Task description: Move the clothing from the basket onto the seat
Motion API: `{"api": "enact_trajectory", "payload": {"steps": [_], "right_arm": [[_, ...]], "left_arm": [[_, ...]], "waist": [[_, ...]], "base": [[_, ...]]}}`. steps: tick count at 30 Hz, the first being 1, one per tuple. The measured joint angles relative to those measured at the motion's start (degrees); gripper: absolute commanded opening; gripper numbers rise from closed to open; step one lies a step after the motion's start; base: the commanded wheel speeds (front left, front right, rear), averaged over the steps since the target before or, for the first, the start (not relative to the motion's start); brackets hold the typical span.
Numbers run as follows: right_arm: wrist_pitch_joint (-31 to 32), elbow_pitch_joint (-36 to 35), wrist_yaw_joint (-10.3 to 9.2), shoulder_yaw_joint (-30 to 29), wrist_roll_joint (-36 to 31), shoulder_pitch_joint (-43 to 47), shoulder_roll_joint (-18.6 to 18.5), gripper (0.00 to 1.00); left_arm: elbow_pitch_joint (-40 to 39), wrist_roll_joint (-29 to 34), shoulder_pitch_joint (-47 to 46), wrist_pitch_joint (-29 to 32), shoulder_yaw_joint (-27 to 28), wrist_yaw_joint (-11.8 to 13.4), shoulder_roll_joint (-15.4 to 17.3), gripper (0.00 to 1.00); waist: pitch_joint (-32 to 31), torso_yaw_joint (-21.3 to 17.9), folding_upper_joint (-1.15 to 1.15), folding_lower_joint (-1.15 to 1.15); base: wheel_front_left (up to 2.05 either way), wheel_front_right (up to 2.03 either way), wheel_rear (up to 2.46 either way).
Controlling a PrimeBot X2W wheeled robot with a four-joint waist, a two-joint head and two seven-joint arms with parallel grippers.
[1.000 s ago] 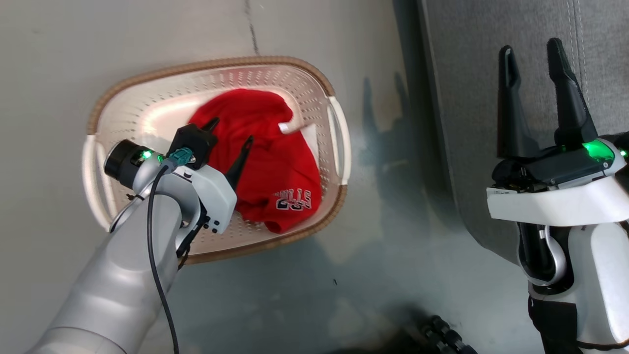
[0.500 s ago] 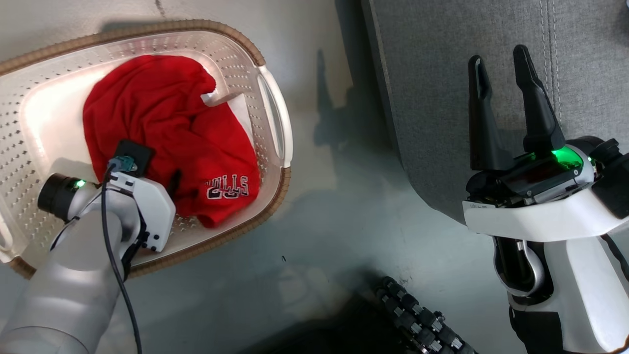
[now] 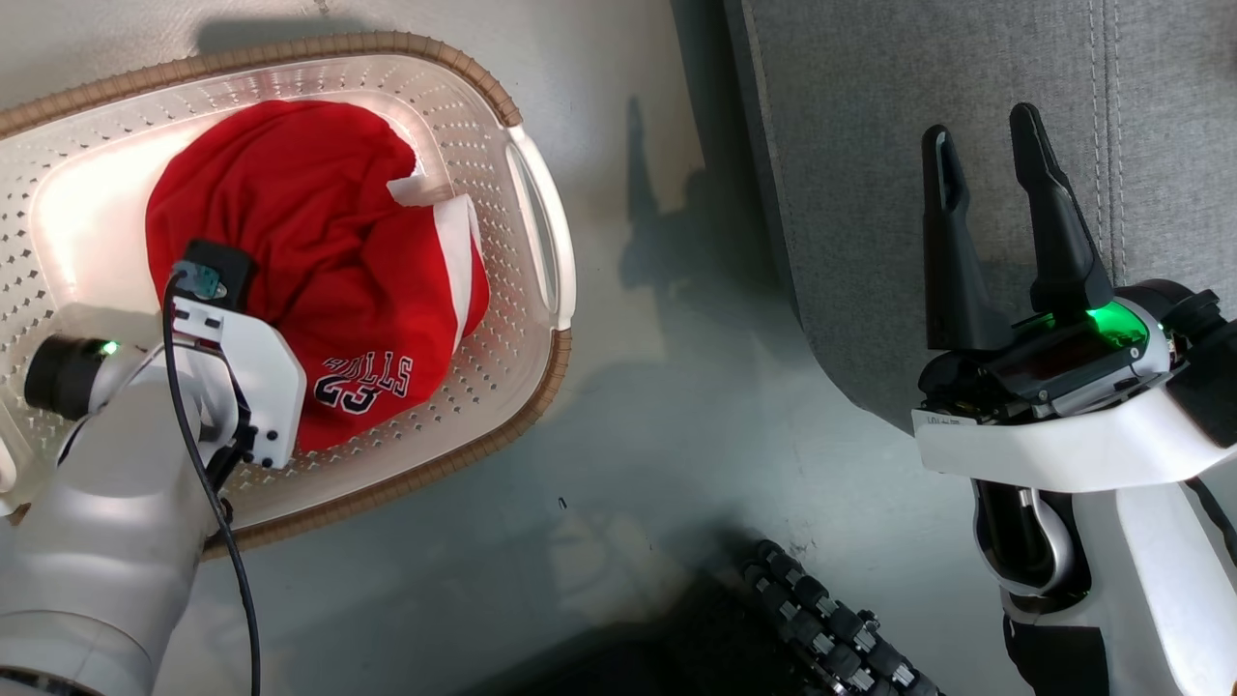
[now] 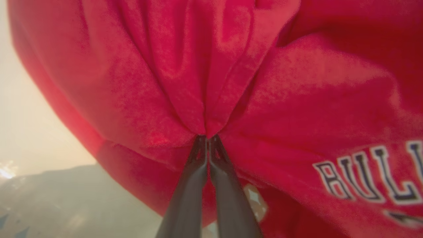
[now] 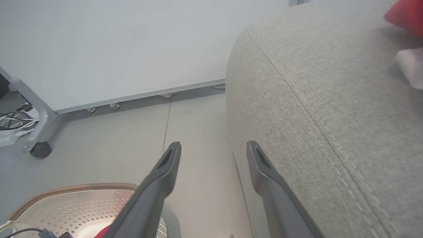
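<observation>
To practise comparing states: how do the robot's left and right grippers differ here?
The left gripper is shut, pinching the clothing; the right gripper is open and empty. The left reaches into the basket; the right hovers at the seat's edge. Both have long dark fingers.

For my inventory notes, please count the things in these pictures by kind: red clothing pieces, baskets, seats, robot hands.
Red clothing pieces: 2 (jersey in the basket, gripped by the left hand; a second red piece on the seat)
Baskets: 1
Seats: 1
Robot hands: 2 (left hand shut, right hand open)
Total: 6
</observation>
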Motion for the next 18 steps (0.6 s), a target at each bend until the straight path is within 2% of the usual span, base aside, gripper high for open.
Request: {"api": "enact_trajectory", "payload": {"steps": [3, 6, 13, 18], "right_arm": [[-0.01, -0.13, 0.0, 0.22, -0.37, -0.37, -0.01, 1.0], [-0.01, 0.08, 0.0, 0.46, -0.9, -1.09, 0.02, 1.0], [0.22, 1.99, 0.01, -0.63, -4.36, -0.6, 0.04, 1.0], [2.34, 2.34, 0.01, -1.45, -5.91, 0.74, 0.05, 1.0]], "left_arm": [[-1.03, -0.37, -0.81, -1.94, -0.64, 0.01, 0.48, 0.0], [-2.75, -0.38, -1.3, -6.33, -1.24, 0.01, 1.12, 0.0], [-6.49, -0.45, 1.8, -16.23, -2.96, 0.0, -1.49, 0.0], [-11.39, -1.13, 5.69, -19.05, -2.61, 0.0, -3.03, 0.0]], "waist": [[-0.57, 0.0, 0.0, 0.0], [-1.67, 0.02, 0.0, 0.0], [-7.77, 2.24, 0.0, 0.0], [-13.4, 4.49, 0.0, 0.0]], "base": [[0.0, 0.0, 0.0], [0.0, 0.0, 0.0], [0.0, 0.0, 0.0], [0.0, 0.0, 0.0]]}}
